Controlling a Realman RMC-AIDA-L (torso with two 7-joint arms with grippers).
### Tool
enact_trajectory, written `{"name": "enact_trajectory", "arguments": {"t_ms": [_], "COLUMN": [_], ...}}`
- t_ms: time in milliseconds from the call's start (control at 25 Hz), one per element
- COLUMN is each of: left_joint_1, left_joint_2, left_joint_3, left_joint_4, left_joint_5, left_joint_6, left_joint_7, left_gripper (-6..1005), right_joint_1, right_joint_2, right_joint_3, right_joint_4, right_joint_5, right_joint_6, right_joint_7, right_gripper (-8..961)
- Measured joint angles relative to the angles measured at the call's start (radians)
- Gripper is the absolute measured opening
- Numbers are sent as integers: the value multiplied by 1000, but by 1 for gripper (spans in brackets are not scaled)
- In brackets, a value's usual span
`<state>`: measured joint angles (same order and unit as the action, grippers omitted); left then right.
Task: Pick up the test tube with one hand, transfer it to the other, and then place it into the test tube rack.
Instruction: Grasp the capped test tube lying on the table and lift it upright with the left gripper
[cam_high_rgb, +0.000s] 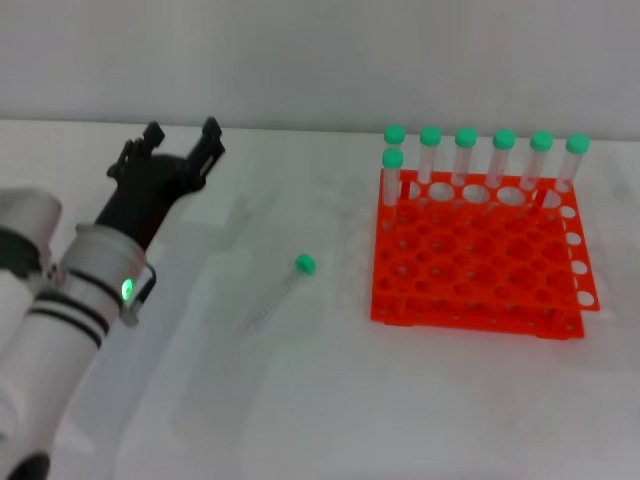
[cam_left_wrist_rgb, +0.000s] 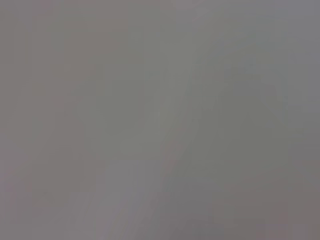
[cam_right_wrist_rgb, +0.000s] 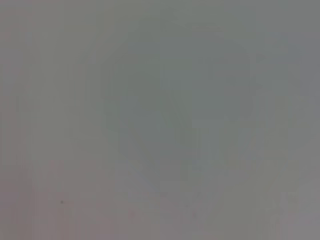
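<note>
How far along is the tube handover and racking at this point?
Barely begun. Nothing is done: the clear green-capped test tube lies loose on the white table, apart from the orange plastic rack, which already holds seven capped tubes. In hand: the left tool hovers open, left of the tube. Left: pickup, handover, racking. The right tool is out of view.

The head view is bright and evenly lit, slightly soft throughout. The white tabletop (cam_high_rgb: 300, 400) is nearly washed out, with only faint, diffuse shadows beside the lying test tube (cam_high_rgb: 280, 295) and left of the orange test tube rack (cam_high_rgb: 475, 250). A green light glows on the arm at lower left. Both wrist views show only featureless, blurred grey.
</note>
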<state>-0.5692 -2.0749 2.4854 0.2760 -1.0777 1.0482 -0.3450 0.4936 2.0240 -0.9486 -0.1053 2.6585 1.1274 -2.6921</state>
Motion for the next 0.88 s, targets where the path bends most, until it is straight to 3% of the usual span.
{"name": "enact_trajectory", "arguments": {"t_ms": [120,280,600,680,720,840,880], "left_joint_1": [-54,-113,-241,-295,-311,-376,-389], "left_joint_2": [26,88,189,219,225,230,230], "left_joint_3": [-16,-17,4,61,91,295,320], "left_joint_4": [-30,-103,-328,-409,-442,-600,-626], "left_joint_5": [40,207,589,678,697,717,737], "left_joint_6": [-61,-79,78,137,159,272,296], "left_joint_7": [-132,-439,-1040,-1218,-1275,-1497,-1528], "left_gripper": [818,817,816,816,816,816,816], "right_joint_1": [-6,-7,-9,-9,-9,-13,-15], "right_joint_2": [-1,-2,-4,-5,-5,-6,-7], "right_joint_3": [0,1,1,1,2,5,6], "right_joint_4": [-1,-4,-8,-9,-9,-10,-10], "right_joint_5": [0,0,-1,-1,0,1,2], "right_joint_6": [0,1,6,5,4,2,2], "right_joint_7": [0,0,0,0,0,0,0], "right_gripper": [866,864,862,861,861,860,860]}}
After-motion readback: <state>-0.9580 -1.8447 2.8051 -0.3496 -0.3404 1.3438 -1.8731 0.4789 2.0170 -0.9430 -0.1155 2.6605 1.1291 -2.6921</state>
